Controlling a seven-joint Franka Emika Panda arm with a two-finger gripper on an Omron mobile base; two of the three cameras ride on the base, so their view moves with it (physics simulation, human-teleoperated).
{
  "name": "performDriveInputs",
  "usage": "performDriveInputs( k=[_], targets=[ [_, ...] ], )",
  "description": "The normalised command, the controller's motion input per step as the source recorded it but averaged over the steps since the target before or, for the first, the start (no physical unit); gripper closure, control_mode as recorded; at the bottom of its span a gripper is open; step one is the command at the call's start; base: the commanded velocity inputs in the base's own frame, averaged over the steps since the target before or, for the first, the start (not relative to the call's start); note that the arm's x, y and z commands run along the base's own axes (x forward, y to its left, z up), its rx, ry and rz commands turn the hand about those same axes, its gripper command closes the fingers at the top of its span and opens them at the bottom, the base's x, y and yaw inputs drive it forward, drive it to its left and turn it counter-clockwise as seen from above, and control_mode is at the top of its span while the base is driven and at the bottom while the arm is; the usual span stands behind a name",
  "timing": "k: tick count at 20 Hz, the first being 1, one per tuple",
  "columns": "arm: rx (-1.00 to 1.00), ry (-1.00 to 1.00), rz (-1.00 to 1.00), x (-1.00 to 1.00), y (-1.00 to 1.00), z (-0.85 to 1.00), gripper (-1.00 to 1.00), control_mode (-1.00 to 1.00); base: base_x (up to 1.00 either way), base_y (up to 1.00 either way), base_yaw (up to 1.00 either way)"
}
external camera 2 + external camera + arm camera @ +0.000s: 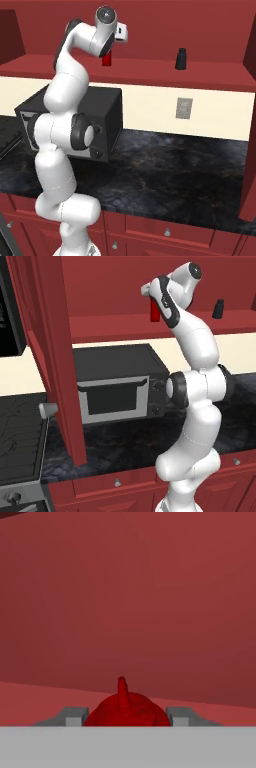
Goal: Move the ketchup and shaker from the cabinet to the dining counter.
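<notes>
The ketchup (154,314) (106,61) stands upright on the red shelf of the cabinet (115,326) (150,70). My gripper (152,300) (112,46) reaches into the cabinet and sits over the bottle's upper part. In the hand view the red top and nozzle of the ketchup (127,708) lie between the two fingertips (75,717), which press against its sides. The shaker (218,308) (181,59), a small dark cylinder, stands on the same shelf, well to the right of the bottle and apart from the gripper.
A black microwave (117,388) (70,125) sits on the black marbled counter (125,441) (165,170) below the shelf. The open cabinet door (55,356) juts forward at the left. A stove (17,446) lies at the far left. A wall outlet (184,108) is behind.
</notes>
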Motion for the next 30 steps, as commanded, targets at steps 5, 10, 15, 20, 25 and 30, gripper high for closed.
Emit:
performDriveInputs(
  k=[5,10,15,20,25,30],
  targets=[
    [0.00,-0.07,0.03,-0.18,0.00,-0.06,1.00,-1.00,0.00,0.00,0.00],
    [0.00,-0.24,0.04,-0.91,-0.15,-0.16,1.00,-1.00,0.00,0.00,0.00],
    [0.00,-0.23,0.01,-1.00,-0.24,0.03,1.00,-1.00,0.00,0.00,0.00],
    [0.00,-0.05,0.00,-1.00,-0.10,0.19,1.00,-1.00,0.00,0.00,0.00],
    [0.00,0.03,0.00,-1.00,0.00,0.45,1.00,-1.00,0.00,0.00,0.00],
    [0.00,0.09,0.00,-1.00,0.00,0.41,1.00,-1.00,0.00,0.00,0.00]
  ],
)
